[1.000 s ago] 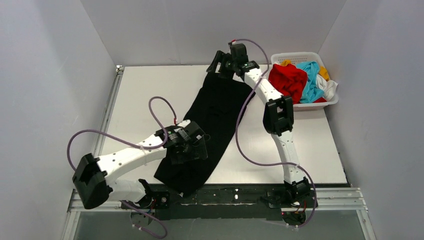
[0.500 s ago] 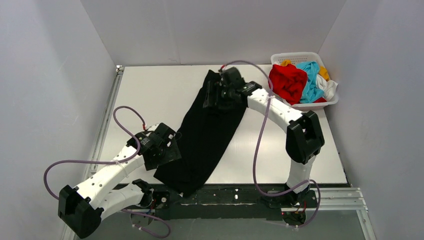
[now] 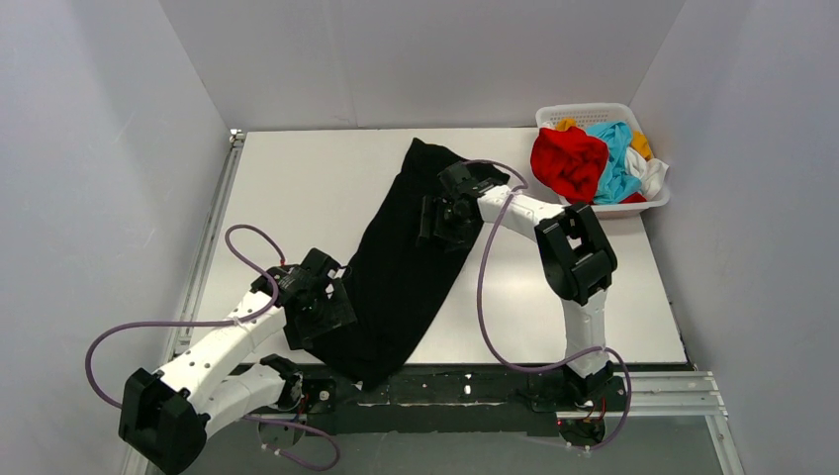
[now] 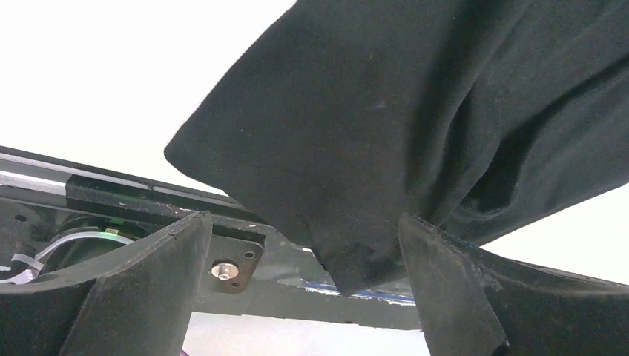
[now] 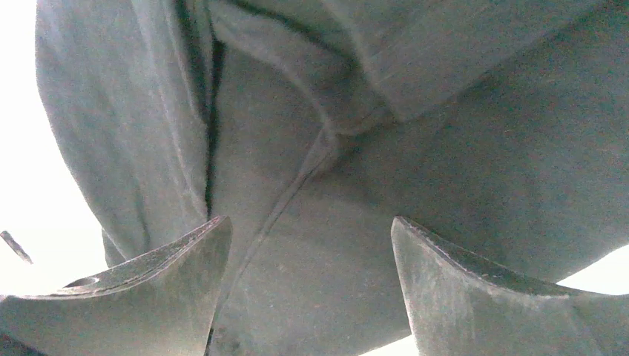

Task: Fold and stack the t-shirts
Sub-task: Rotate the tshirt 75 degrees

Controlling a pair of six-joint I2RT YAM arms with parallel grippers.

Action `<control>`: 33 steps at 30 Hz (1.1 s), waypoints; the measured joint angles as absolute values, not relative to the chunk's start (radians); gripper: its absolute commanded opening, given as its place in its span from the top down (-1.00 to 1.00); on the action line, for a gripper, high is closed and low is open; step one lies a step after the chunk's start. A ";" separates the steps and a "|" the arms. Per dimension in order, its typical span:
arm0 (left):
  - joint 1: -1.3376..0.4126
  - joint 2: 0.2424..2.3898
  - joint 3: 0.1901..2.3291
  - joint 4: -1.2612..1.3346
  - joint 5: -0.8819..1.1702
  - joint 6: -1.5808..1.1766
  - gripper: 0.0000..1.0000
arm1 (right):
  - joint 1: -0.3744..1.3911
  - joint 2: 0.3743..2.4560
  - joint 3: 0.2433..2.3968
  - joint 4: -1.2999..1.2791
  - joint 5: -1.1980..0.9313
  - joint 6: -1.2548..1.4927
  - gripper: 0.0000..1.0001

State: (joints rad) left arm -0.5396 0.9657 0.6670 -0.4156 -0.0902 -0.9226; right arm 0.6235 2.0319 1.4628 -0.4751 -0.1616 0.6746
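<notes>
The large black t-shirt (image 3: 411,252) lies as a long diagonal strip on the white table (image 3: 297,188), its near corner hanging over the front edge. My left gripper (image 3: 325,317) is open and empty at the shirt's lower left edge. In the left wrist view (image 4: 304,252) the shirt's corner (image 4: 371,148) lies between the spread fingers (image 4: 141,282). My right gripper (image 3: 441,220) is open just above the shirt's upper part. In the right wrist view (image 5: 311,259) the cloth (image 5: 445,148) and a seam fill the frame.
A white lattice basket (image 3: 552,111) at the far right corner holds a red shirt (image 3: 569,158), a light blue one (image 3: 615,163), a white one (image 3: 655,178) and an orange-yellow one (image 3: 641,143). The black base rail (image 3: 465,388) runs along the front edge. Grey walls surround the table.
My left gripper has drawn back left and toward me, off the shirt to its lower left edge. My right gripper has come from the shirt's far end toward me, over its upper part.
</notes>
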 measured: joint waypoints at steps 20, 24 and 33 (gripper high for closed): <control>-0.505 1.170 0.694 -0.319 0.113 -0.855 -0.96 | 0.219 2.336 1.981 -0.669 -0.104 0.500 -0.72; -0.503 1.182 0.729 -0.347 0.057 -0.815 -0.76 | 0.208 2.324 1.959 -0.685 -0.114 0.460 -0.72; -0.457 1.293 0.728 -0.326 0.041 -0.767 -0.17 | 0.459 1.800 1.430 -0.564 -0.074 0.351 -0.65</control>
